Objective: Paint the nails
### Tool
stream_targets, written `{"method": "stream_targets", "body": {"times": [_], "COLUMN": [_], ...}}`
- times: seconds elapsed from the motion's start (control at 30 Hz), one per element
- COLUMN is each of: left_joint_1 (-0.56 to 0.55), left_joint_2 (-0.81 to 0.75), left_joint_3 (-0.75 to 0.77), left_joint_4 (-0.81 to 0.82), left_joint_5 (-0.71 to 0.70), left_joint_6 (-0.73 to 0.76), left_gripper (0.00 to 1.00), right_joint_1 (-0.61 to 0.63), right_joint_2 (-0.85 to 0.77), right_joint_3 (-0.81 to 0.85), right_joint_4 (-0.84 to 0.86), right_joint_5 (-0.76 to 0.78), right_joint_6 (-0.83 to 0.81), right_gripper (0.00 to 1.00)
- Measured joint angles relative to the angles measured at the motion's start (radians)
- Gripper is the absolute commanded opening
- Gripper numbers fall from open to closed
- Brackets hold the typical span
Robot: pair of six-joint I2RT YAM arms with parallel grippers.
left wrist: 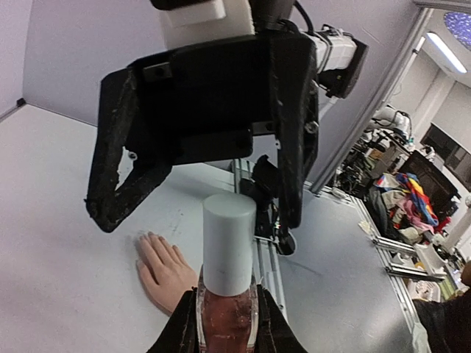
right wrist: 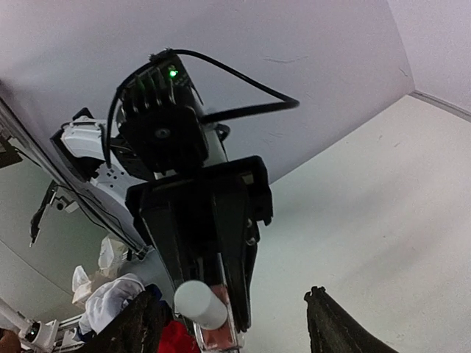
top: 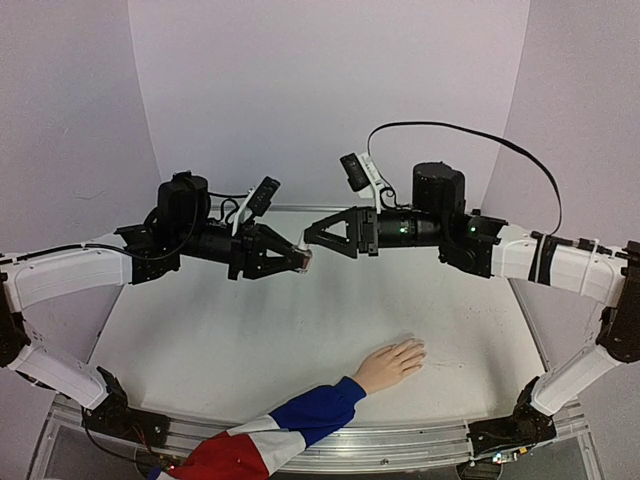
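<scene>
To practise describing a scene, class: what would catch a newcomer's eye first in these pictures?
Above the table the left gripper clamps a small pinkish bottle with a white cap, and the right gripper gapes open facing it. Below, near the front edge, a pale hand in a blue, white and red sleeve lies flat.

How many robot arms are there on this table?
2. The left arm reaches in from the left, its fingers shut on a small white-capped bottle. The right arm reaches in from the right, its fingers open, facing that bottle.
</scene>
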Motion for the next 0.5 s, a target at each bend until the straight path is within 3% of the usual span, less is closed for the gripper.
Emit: {"method": "stream_targets", "body": {"times": [0.2, 0.5], "left_joint_1": [0.0, 0.003], "left_joint_2": [0.0, 0.021], "left_joint_3": [0.0, 0.002], "left_joint_4": [-0.011, -0.017], "left_joint_5": [0.097, 0.119], "left_joint_6": [-0.024, -0.027], "left_gripper": [0.0, 0.0], "right_joint_1": [0.002, 0.002], "right_joint_2": [0.064, 0.109], "right_joint_3": [0.029, 0.029], "right_joint_4": [0.116, 0.222], "right_joint_5": [-0.124, -0.214], "right_joint_6": [0.061, 0.137], "right_gripper": [0.39, 0.2]}}
